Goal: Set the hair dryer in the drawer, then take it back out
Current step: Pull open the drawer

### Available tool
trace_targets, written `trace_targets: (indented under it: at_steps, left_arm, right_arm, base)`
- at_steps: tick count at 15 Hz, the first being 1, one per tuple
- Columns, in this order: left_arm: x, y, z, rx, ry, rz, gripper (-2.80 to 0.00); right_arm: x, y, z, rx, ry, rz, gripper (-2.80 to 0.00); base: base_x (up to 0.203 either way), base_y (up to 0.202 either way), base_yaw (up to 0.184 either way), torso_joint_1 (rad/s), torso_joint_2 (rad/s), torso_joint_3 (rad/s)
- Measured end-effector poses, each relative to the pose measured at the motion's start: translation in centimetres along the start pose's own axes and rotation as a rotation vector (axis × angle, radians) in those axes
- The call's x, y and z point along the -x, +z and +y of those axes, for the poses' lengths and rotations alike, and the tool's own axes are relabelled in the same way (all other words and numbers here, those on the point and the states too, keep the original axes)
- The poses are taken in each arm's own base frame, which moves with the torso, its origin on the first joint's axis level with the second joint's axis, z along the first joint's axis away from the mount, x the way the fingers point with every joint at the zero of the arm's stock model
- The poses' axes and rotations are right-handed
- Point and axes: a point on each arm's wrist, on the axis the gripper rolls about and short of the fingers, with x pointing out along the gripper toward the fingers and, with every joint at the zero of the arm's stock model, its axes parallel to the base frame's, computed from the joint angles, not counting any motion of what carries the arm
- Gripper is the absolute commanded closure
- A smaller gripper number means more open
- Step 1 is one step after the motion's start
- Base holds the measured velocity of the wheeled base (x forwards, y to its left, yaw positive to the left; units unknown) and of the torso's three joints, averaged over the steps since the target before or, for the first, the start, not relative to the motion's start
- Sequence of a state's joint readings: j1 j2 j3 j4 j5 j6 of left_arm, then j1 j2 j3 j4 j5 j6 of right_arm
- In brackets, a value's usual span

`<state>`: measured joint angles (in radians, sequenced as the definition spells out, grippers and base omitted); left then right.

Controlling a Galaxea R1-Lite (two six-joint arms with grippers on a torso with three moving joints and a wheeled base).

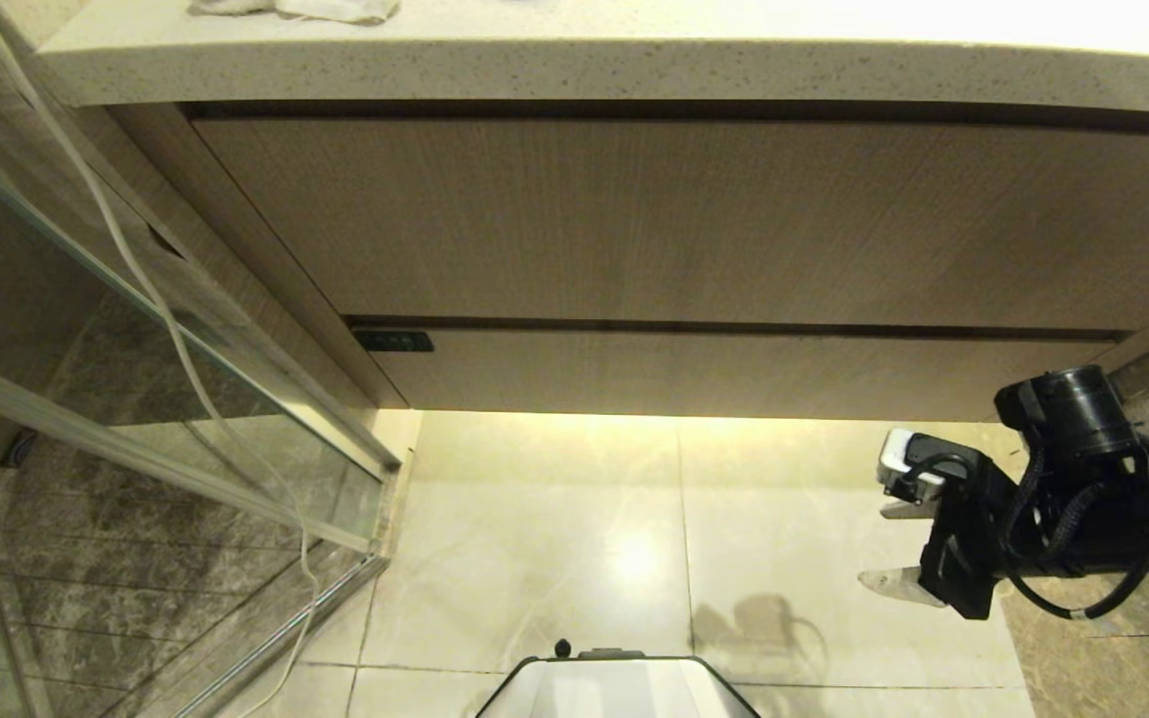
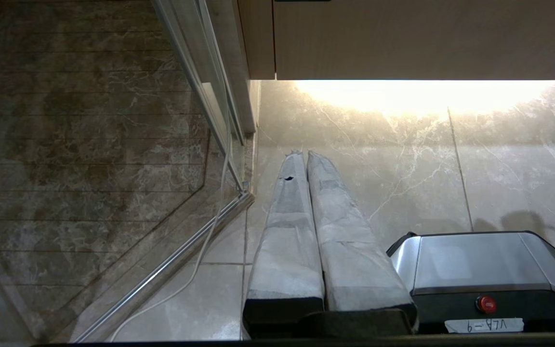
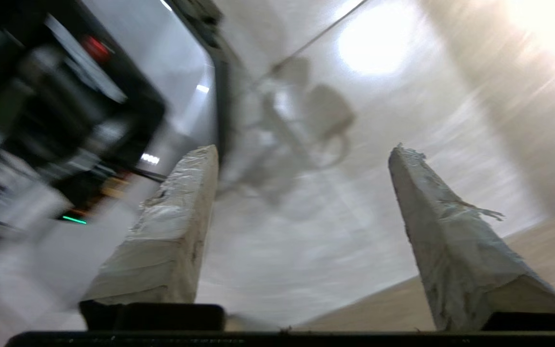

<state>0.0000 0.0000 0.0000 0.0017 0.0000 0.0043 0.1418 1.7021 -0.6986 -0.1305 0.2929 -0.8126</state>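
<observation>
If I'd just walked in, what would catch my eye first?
Probably the black right claw at the right, hanging over the glossy pale floor tiles with its fingers spread and empty. Behind it the wood-grain vanity fronts stand shut under a speckled countertop, and a glass shower door stands at the left.

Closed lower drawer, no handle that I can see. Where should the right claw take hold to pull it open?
Likely the top lip of the drawer front, through the dark gap under the taller panel: the face is flat, no knob shows. Come from the front, one finger hooked over the lip. The right claw is open, low to the right.
</observation>
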Motion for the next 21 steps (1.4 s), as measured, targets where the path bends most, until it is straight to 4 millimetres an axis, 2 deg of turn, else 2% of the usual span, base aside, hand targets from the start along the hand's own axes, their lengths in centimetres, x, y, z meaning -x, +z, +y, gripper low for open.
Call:
trace_targets:
  at_steps: [4, 6, 10, 15, 21]
  left_arm:
    - [0.0, 0.0, 0.0, 0.000, 0.000, 0.000, 0.00]
    - [0.0, 0.0, 0.0, 0.000, 0.000, 0.000, 0.00]
    - [0.0, 0.0, 0.0, 0.000, 0.000, 0.000, 0.00]
    - [0.0, 0.0, 0.0, 0.000, 0.000, 0.000, 0.00]
    - [0.0, 0.0, 0.0, 0.000, 0.000, 0.000, 0.00]
  right_arm:
    - [-2.0, -0.2, -4.6, 0.411, -0.226, -0.115, -2.80]
    - [-2.7, 0.4, -6.4, 0.520, -0.379, -0.180, -2.80]
    - [-3.8, 0.7, -8.3, 0.582, -0.552, -0.259, -2.80]
    - [-5.5, 0.2, -9.0, 0.567, -0.547, -0.238, -2.80]
    - [-6.9, 0.8, -10.7, 0.547, -0.567, -0.238, -2.80]
  base:
    - [0.000, 0.000, 0.000, 0.000, 0.00, 0.000]
    - [0.000, 0.000, 0.000, 0.000, 0.00, 0.000]
    - [0.000, 0.000, 0.000, 0.000, 0.00, 0.000]
    - [0.000, 0.000, 0.000, 0.000, 0.00, 0.000]
    - [0.000, 0.000, 0.000, 0.000, 0.00, 0.000]
